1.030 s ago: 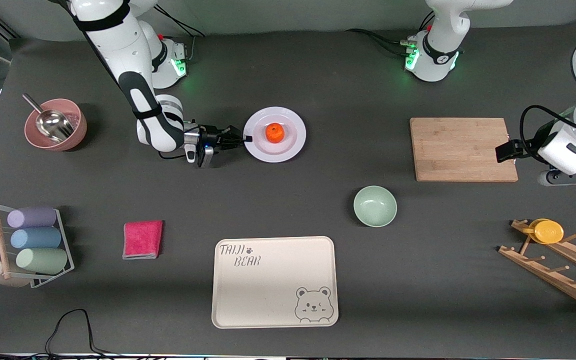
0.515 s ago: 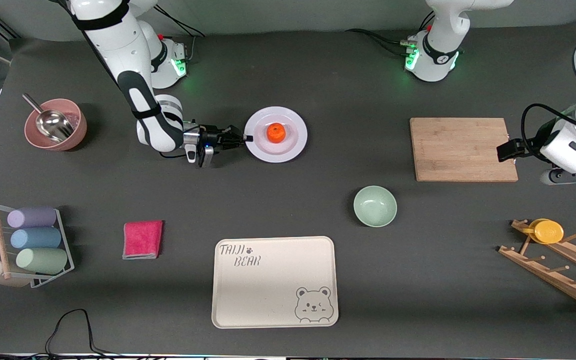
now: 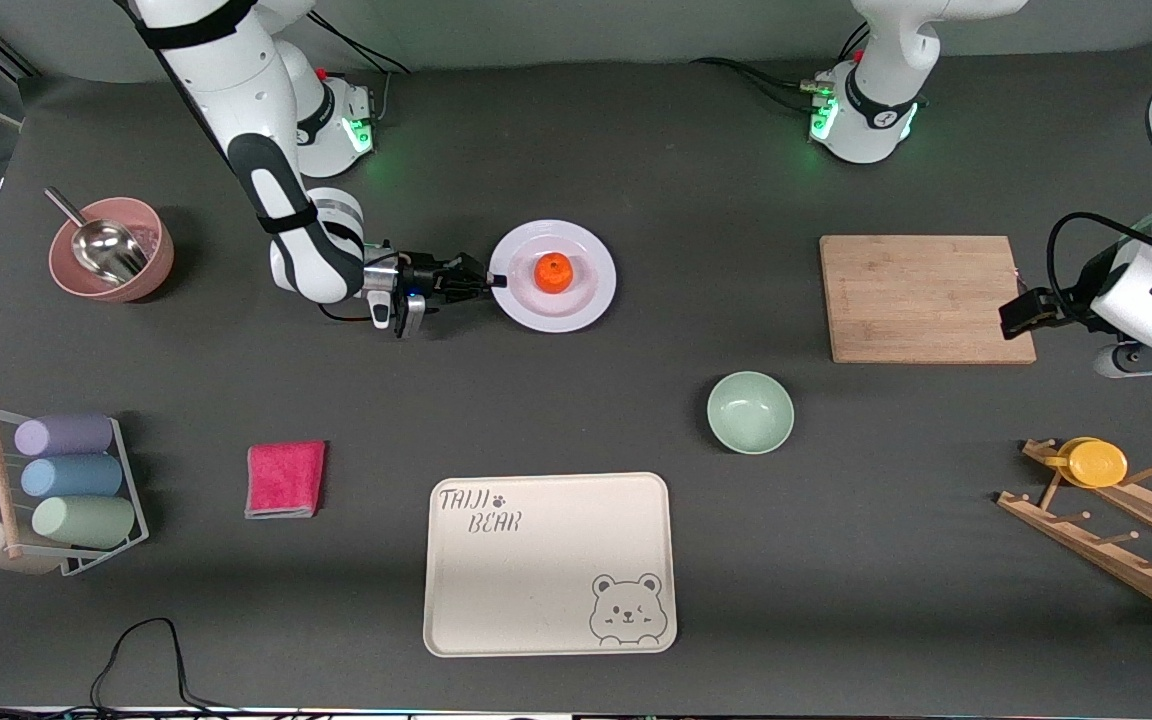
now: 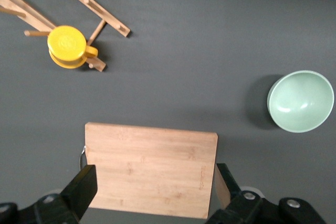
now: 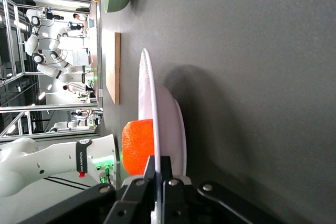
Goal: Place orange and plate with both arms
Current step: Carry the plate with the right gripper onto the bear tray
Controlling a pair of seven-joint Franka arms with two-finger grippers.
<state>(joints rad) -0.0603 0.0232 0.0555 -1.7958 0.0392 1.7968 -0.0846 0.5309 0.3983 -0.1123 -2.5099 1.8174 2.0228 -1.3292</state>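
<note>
The right gripper (image 3: 492, 279) is clamped on the rim of the white plate (image 3: 586, 298), its two fingers (image 5: 157, 174) pinched together on the edge at the side toward the right arm's end of the table. In the right wrist view the plate (image 5: 173, 129) sits level with a shadow under it, though whether it is clear of the table cannot be told. The orange (image 3: 553, 270) rests in the plate's shallow centre, and shows in the wrist view (image 5: 137, 145) just past the pinched rim.

The left gripper (image 4: 152, 198) waits above the edge of the wooden cutting board (image 3: 924, 298) at the left arm's end of the table, its fingers spread wide apart and holding nothing.

A pale green bowl (image 3: 750, 412) stands nearer the front camera than the board and plate, between them. The cream bear tray (image 3: 549, 565) lies nearer still. A wooden rack (image 3: 1116, 530) with a yellow cup (image 3: 1094, 462) sits at the left arm's end.
</note>
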